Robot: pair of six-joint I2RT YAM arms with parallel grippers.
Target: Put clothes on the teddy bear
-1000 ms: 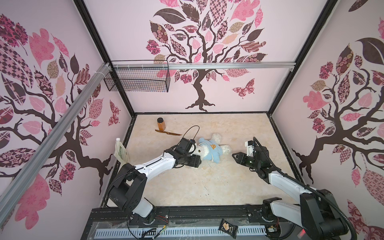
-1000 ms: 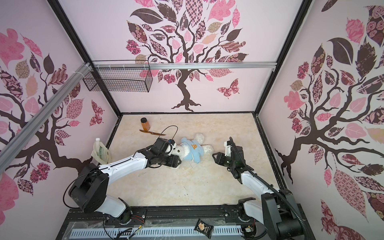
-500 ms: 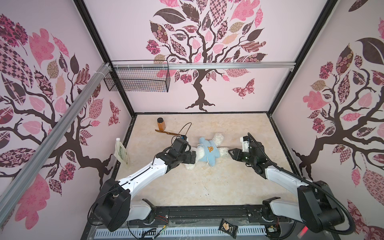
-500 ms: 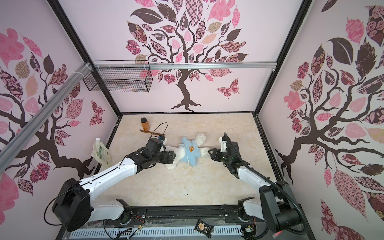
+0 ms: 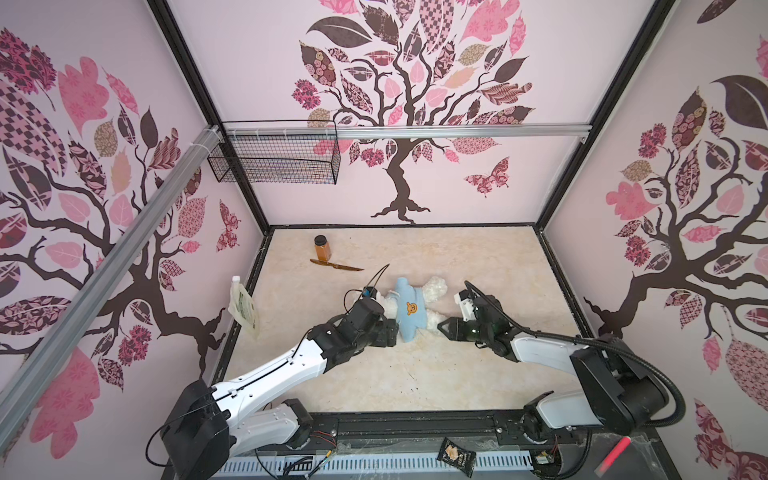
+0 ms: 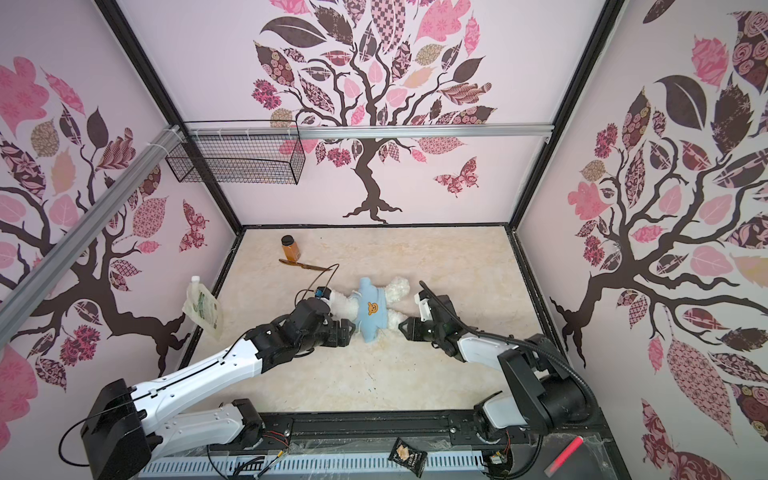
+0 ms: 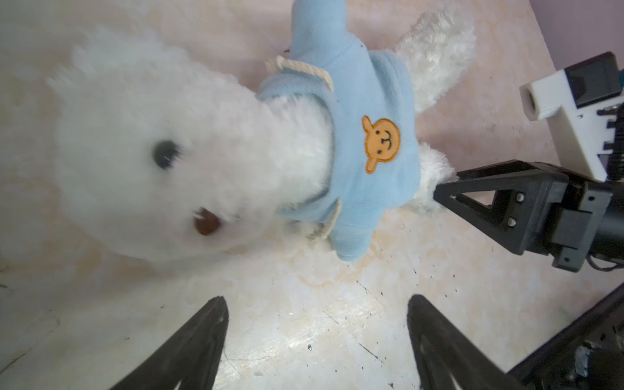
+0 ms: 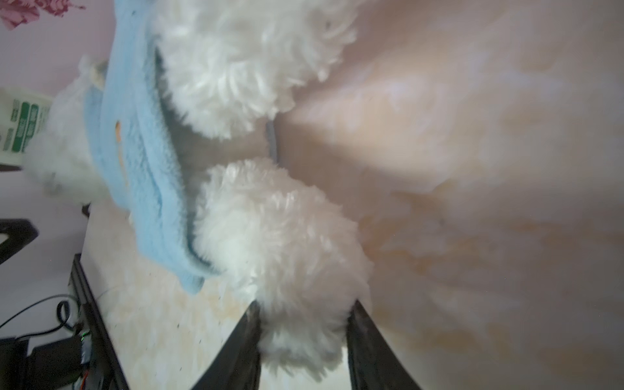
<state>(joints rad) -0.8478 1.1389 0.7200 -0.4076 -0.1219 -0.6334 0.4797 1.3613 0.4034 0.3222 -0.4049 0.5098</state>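
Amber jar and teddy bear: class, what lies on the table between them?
A flat brown knife-shaped utensil lies between the amber jar and the teddy bear, close by the jar; both top views show it.

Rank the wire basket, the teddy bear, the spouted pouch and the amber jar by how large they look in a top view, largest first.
1. wire basket (mounted higher, nearer the camera, so its true lead is unsure)
2. teddy bear
3. spouted pouch
4. amber jar
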